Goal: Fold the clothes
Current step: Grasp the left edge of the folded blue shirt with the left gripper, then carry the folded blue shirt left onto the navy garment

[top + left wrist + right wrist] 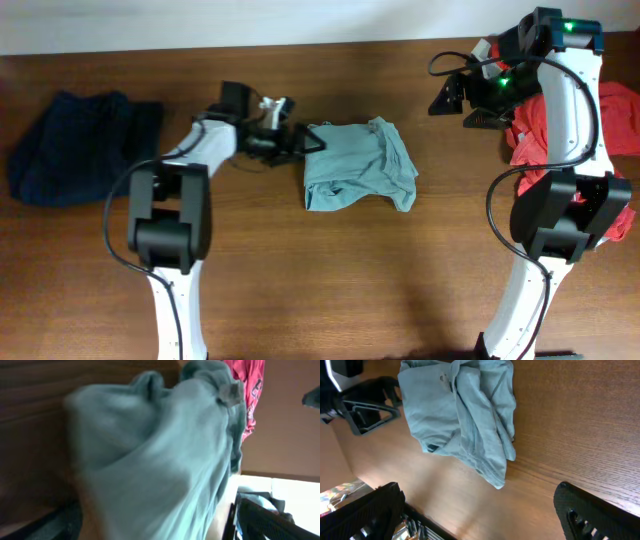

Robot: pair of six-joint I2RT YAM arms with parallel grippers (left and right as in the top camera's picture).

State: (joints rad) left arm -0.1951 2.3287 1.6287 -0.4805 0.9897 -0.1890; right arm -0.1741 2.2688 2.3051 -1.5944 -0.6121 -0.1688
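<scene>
Folding has not really begun, by my reckoning. The pale grey-blue cotton T-shirt (358, 168) lies in a crumpled, half-doubled heap at the middle of the dark brown wooden table (300, 290), nothing like a flat shape. The step in hand looks like the first grasp: taking an edge so the shirt can be spread out.

The left gripper (312, 139) is reached out low across the tabletop from the left. Its two black fingers are spread wide and empty, with the tips right at the shirt's left edge. From above I cannot tell whether they touch the cloth. Its wrist view shows blurred grey-blue fabric, so it is very close. The right gripper (447, 98) hangs raised at the far right, its arm bent over and pointed back toward the shirt. Its jaws are likewise wide apart with nothing between them, well clear of the cloth.

Behind that arm sits a rumpled pile of red cloth garments (527, 135), and at the far left a bunched dark navy garment (75, 150). Neither is being handled.

Next, I'd judge, the left fingers need to slip over a single layer of hem and close. The right should come down to the opposite edge so the pair can pull the shirt flat. The risk is pinching several layers at once.
</scene>
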